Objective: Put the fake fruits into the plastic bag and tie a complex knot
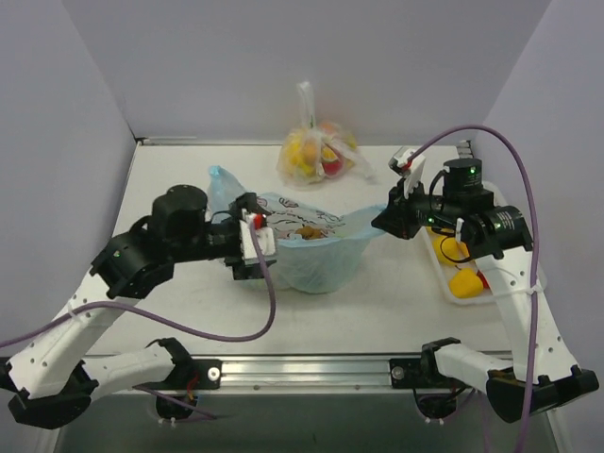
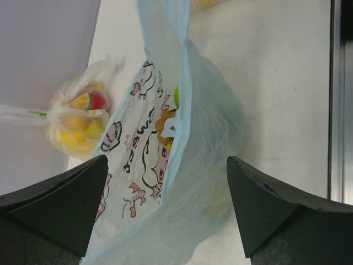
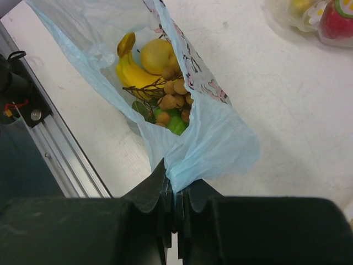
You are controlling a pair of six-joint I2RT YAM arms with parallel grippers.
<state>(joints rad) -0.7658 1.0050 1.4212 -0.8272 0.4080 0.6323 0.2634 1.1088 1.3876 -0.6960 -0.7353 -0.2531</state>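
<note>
The light-blue plastic bag (image 1: 316, 257) with the pink-and-black cartoon print stands open at mid-table. Inside it, the right wrist view shows a banana (image 3: 129, 70), a yellow fruit (image 3: 156, 55), a brown grape cluster (image 3: 174, 95) and a green apple (image 3: 172, 122). My right gripper (image 1: 385, 219) is shut on the bag's right rim (image 3: 190, 160) and holds it up. My left gripper (image 1: 253, 247) is open at the bag's left side; in its wrist view the bag (image 2: 204, 138) lies between the spread fingers (image 2: 270, 204). One handle loop (image 1: 219, 181) sticks up behind the left gripper. No knot shows.
A tied clear bag of fruits (image 1: 319, 153) lies at the back, also visible in the left wrist view (image 2: 77, 118). A white tray (image 1: 447, 289) at the right holds yellow fruits (image 1: 464, 281) and a red one. The metal rail (image 1: 311, 363) runs along the near edge.
</note>
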